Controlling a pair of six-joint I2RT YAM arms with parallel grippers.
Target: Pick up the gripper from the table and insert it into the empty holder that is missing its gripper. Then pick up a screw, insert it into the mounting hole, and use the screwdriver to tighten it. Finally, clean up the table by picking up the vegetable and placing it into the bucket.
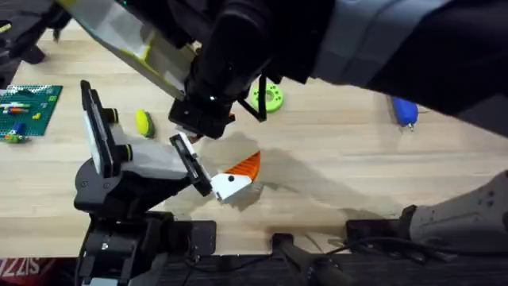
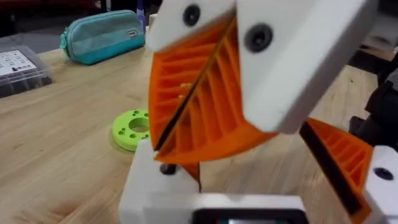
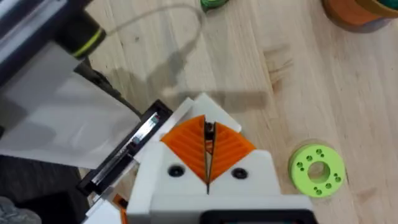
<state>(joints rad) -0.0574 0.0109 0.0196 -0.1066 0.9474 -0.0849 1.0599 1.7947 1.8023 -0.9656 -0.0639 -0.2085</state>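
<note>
From above, the orange wedge sits against the white holder near the tabletop's front edge. The yellow-green vegetable lies toward the left edge and the blue screwdriver toward the right. In the left wrist view the left end effector stands released, with the right end effector close before it. A teal pouch rests at the far edge of the pale wood tabletop. The right wrist view shows the right end effector clenched on what looks like a small dark screw. I'd call the screw stiff, light and slippery, best pinched near its head.
</note>
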